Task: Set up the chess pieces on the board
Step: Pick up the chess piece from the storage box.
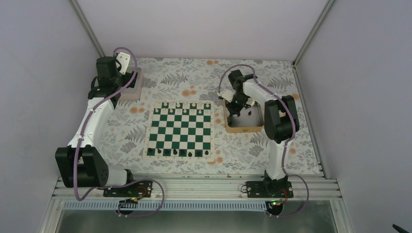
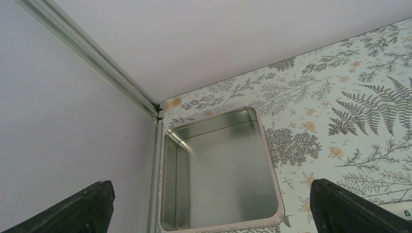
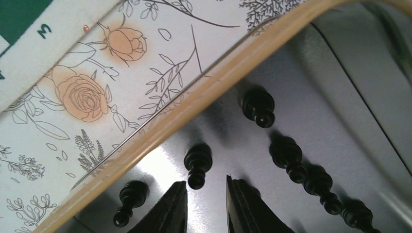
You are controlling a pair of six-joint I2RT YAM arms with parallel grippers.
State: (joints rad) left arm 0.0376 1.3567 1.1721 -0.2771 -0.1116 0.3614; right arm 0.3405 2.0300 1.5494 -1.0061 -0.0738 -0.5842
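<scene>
The board [image 1: 180, 127] lies flat in the middle of the table, with several black chess pieces [image 1: 182, 153] along its near row. More black pieces lie loose in the gold-rimmed tray [image 3: 194, 92]. My right gripper [image 3: 206, 180] reaches down into that tray [image 1: 243, 129], its jaws partly apart. One black pawn [image 3: 197, 162] lies with its head at the mouth of the gap, close to the left fingertip and not pinched. My left gripper [image 2: 211, 194] hangs wide open over the pale tray [image 2: 272, 170] and holds nothing.
Pale pieces [image 1: 184, 105] stand along the board's far row. Other black pieces [image 3: 289, 155] lie to the right of my right fingers, and one [image 3: 128, 199] to the left. The pale tray [image 1: 133, 92] sits far left by the wall. White walls enclose the table.
</scene>
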